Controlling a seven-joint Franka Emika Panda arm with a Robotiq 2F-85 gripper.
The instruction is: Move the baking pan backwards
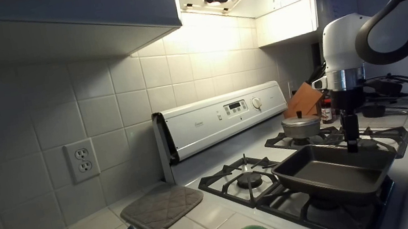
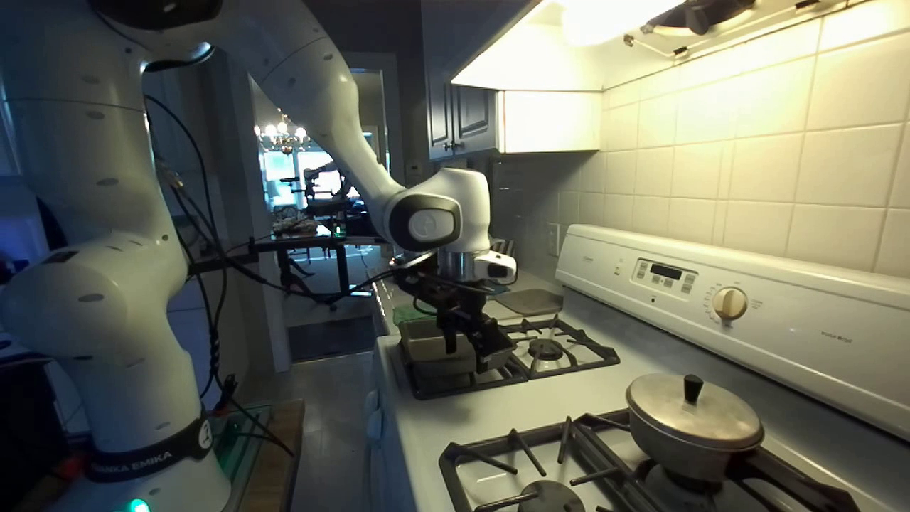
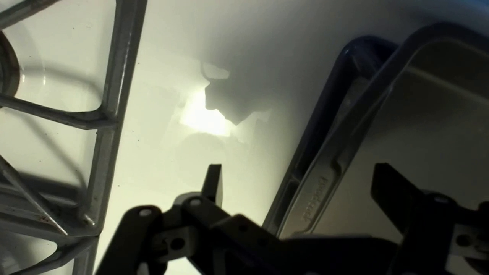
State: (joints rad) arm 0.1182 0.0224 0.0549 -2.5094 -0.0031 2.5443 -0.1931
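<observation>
The claw (image 3: 299,173) is seen with its fingers (image 3: 214,183) spread, one against the white stovetop (image 3: 160,164), one against the inside of the baking pan (image 3: 424,133), whose rim is framed between them. A dark grate (image 3: 323,114) is partly covered by the pan. A second grate (image 3: 109,119) is shown at the left.

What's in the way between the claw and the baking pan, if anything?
Nothing visible. In the wrist view the claw is open, and the rim of the baking pan shows between its fingers, with no other object over it.
</observation>
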